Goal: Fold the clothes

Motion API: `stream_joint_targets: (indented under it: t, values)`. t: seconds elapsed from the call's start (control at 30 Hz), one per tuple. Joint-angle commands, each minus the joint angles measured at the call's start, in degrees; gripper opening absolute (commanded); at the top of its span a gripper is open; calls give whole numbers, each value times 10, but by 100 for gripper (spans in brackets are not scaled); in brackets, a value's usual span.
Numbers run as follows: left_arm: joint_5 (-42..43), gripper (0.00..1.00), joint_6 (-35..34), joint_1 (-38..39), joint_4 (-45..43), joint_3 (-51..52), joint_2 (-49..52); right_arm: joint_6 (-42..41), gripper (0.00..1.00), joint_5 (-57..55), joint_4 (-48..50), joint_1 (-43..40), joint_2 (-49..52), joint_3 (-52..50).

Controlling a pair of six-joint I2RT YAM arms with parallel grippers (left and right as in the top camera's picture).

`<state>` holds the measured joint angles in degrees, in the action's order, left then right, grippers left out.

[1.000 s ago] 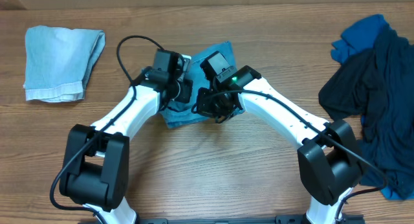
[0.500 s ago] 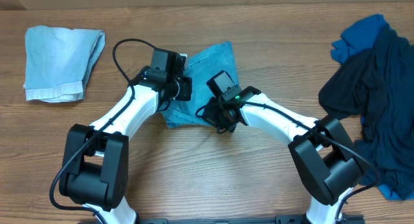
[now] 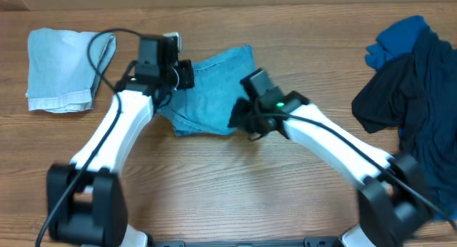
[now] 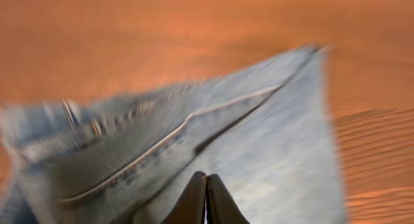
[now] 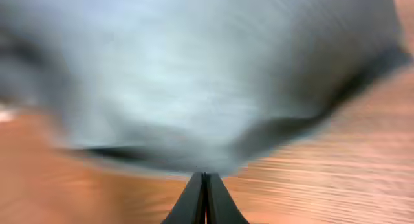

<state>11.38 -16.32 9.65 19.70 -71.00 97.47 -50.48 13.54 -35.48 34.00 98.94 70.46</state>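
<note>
The light-blue denim jeans [image 3: 211, 97] lie bunched in the middle of the table, stretched between both arms. My left gripper [image 3: 184, 74] is shut on their upper left edge. In the left wrist view the shut fingers [image 4: 206, 185] rest on the denim [image 4: 272, 140], with a stitched seam running across it. My right gripper [image 3: 239, 121] is shut on the lower right edge. In the blurred right wrist view the shut fingers [image 5: 204, 182] meet the hem of the denim [image 5: 194, 75].
A folded paler denim piece [image 3: 68, 65] lies at the far left. A heap of dark navy and black garments [image 3: 407, 111] with a royal-blue one [image 3: 400, 36] on top lies at the right edge.
The left gripper moved up and left and the right gripper moved right. The jeans between them have spread wider across the table.
</note>
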Motion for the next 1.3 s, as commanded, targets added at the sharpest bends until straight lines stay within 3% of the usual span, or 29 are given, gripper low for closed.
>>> stream_joint_targets:
  t: [0.0,0.07,0.23,0.37,0.77,0.97,1.13,1.17,1.2,1.27]
  values:
    - [-7,9,69,-1,2,-23,-65,25,4,15,34,4,-57,20]
    - [-19,4,90,-5,10,-23,-51,25,4,31,54,11,-50,16]
    - [-12,4,215,-7,-25,-23,63,4,4,30,132,39,-25,-14]
    - [-13,4,249,-12,-70,-23,125,-5,4,37,148,41,15,-19]
    - [37,4,230,-25,-47,-23,183,-58,4,68,363,77,167,-19]
    - [39,4,206,-26,-46,-23,184,-49,4,126,363,89,198,-19]
    - [40,4,181,-26,-46,-23,189,-12,4,145,292,100,198,-19]
    - [42,4,180,-26,-47,-23,189,-2,13,151,291,100,198,-19]
    - [44,4,180,-26,-48,-23,189,0,39,153,292,100,198,-19]
    - [44,4,180,-26,-47,-23,189,32,61,174,298,100,198,-18]
